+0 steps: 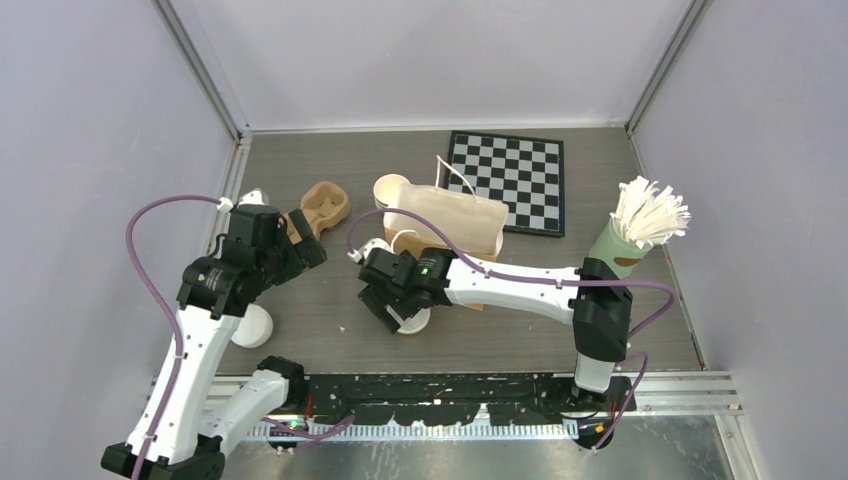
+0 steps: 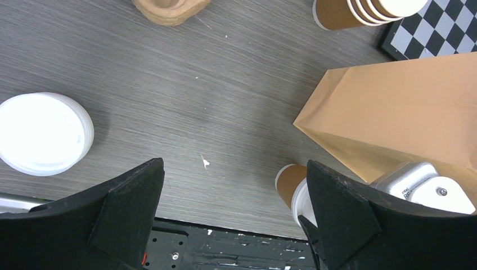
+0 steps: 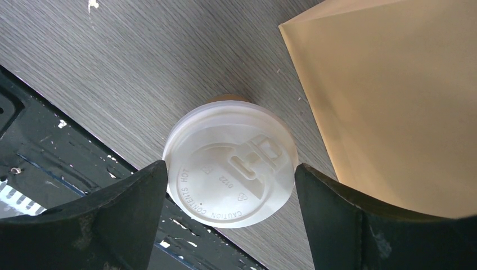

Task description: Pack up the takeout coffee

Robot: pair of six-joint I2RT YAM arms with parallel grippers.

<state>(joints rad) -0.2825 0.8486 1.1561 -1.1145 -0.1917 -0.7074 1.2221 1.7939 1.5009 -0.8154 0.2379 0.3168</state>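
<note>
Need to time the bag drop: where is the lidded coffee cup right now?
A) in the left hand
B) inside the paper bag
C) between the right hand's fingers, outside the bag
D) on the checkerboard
C: the right wrist view shows the takeout coffee with its white lid between the fingers of the right hand, beside the brown bag and not in it.

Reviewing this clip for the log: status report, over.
Left pincer open, empty. Right pincer straddling white-lidded tan paper coffee cup, grip unconfirmed. Brown paper bag close beside it.
</note>
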